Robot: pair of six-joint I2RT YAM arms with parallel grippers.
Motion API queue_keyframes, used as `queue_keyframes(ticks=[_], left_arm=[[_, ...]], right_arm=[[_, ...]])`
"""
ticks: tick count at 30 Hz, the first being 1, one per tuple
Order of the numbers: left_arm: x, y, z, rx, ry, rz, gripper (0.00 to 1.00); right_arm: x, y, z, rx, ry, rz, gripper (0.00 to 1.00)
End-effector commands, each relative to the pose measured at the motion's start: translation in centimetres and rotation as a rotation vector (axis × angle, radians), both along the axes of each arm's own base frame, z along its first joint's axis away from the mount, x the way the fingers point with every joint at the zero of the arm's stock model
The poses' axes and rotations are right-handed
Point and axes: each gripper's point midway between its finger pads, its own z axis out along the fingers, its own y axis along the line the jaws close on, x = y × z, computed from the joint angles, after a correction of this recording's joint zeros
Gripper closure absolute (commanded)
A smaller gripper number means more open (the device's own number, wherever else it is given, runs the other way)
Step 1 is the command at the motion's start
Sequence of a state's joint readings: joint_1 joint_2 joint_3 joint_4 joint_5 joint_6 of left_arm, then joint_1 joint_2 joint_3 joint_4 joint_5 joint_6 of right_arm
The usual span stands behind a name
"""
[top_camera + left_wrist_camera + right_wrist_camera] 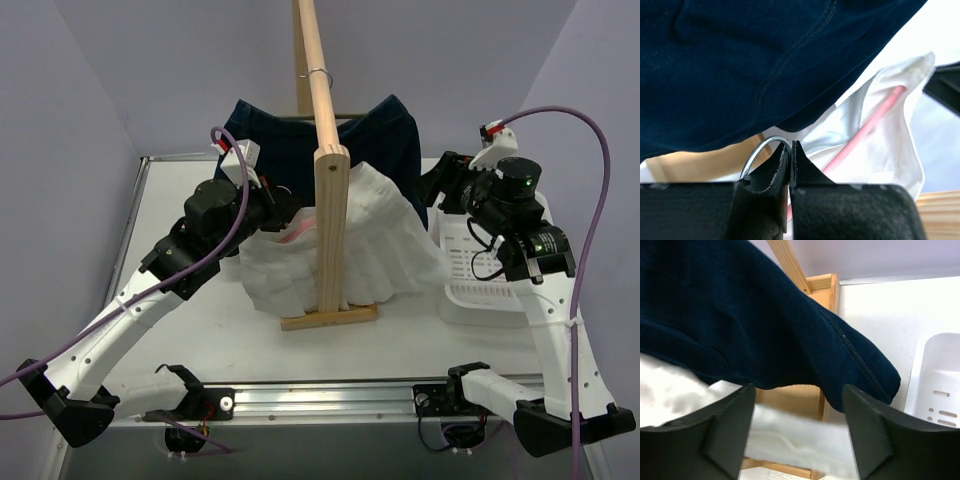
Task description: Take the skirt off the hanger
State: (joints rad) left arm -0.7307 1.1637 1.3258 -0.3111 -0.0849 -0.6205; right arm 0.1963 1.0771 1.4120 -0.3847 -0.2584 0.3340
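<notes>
Now both arms work at the wooden rack (330, 200), where the white skirt (385, 245) hangs.
Left gripper (791, 150) pinches the hanger hook (756, 151); right gripper (797, 389) gapes wide beside the navy garment (715, 300), nothing between its fingers.

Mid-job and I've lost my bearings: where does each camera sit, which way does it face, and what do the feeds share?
Top external: above and behind the arm bases, looking down and forward at the wooden rack, white skirt and navy garment; both arms show.
Left wrist: on the left arm, close against the navy garment; left gripper shut on a metal hook, pink hanger beyond.
Right wrist: well above the table, facing the rack's foot; right gripper open beside the navy garment.
Shared: all three see navy garment and white skirt.
</notes>
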Motion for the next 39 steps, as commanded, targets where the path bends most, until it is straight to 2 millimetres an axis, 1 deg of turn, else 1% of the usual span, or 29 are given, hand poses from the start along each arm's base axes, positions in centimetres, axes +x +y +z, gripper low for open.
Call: queue_keyframes(ticks=[1, 3, 5, 7, 8, 10, 11, 12, 14, 15, 16, 21, 23, 25, 28, 32, 35, 39], left_arm=[[-0.5, 0.2, 2.7, -0.039, -0.066, -0.02, 0.98], [-0.5, 0.0, 2.6, -0.038, -0.06, -0.026, 0.98], [-0.6, -0.1, 2.7, -0.041, -0.061, -0.035, 0.98], [-0.5, 0.0, 2.8, -0.037, -0.062, -0.034, 0.98], [-0.6, -0.1, 2.9, -0.036, -0.063, -0.036, 0.98], [-0.6, 0.1, 3.0, -0.028, -0.069, -0.034, 0.98], [-0.6, 0.0, 2.9, -0.026, -0.067, -0.035, 0.98], [-0.5, 0.0, 2.9, -0.026, -0.067, -0.037, 0.98], [-0.5, -0.2, 2.7, -0.026, -0.063, -0.044, 0.98], [-0.5, -0.3, 2.6, -0.024, -0.061, -0.047, 0.98], [-0.5, -0.4, 2.6, -0.026, -0.059, -0.05, 0.98], [-0.5, -0.6, 3.0, -0.032, -0.06, -0.059, 0.98], [-0.5, -0.7, 2.9, -0.03, -0.058, -0.061, 0.98], [-0.4, -0.8, 2.9, -0.029, -0.057, -0.062, 0.98], [-0.5, -0.8, 2.9, -0.03, -0.054, -0.065, 0.98], [-0.5, -0.9, 2.8, -0.031, -0.053, -0.066, 0.98], [-0.4, -1.0, 2.7, -0.032, -0.049, -0.069, 0.98], [-0.5, -0.9, 3.0, -0.037, -0.055, -0.071, 0.98]], right_arm=[[-0.7, 0.4, 4.1, -0.053, -0.15, 0.079, 0.31], [-0.9, 0.8, 5.1, -0.067, -0.181, 0.11, 0.31], [-0.8, 1.5, 5.4, -0.071, -0.182, 0.157, 0.32], [-1.0, 1.9, 4.9, -0.088, -0.167, 0.203, 0.34], [-1.5, 3.0, 4.7, -0.078, -0.163, 0.276, 0.35], [-2.3, 4.1, 4.7, -0.064, -0.175, 0.358, 0.36], [-2.7, 4.9, 5.4, -0.041, -0.204, 0.405, 0.36], [-2.9, 5.3, 5.5, -0.023, -0.209, 0.432, 0.36], [-3.2, 6.5, 6.5, 0.027, -0.233, 0.502, 0.37], [-3.2, 6.9, 6.6, 0.04, -0.231, 0.52, 0.37], [-2.9, 7.2, 6.5, 0.05, -0.22, 0.539, 0.39], [-2.5, 8.1, 6.8, 0.066, -0.216, 0.59, 0.41], [-2.4, 8.8, 6.8, 0.081, -0.214, 0.619, 0.41], [-2.3, 9.4, 6.4, 0.085, -0.2, 0.635, 0.42], [-2.0, 9.7, 5.9, 0.076, -0.187, 0.634, 0.42], [-2.0, 10.3, 5.8, 0.081, -0.183, 0.661, 0.44], [-2.0, 10.5, 5.8, 0.08, -0.181, 0.662, 0.48], [-1.8, 10.5, 5.9, 0.076, -0.186, 0.656, 0.57]])
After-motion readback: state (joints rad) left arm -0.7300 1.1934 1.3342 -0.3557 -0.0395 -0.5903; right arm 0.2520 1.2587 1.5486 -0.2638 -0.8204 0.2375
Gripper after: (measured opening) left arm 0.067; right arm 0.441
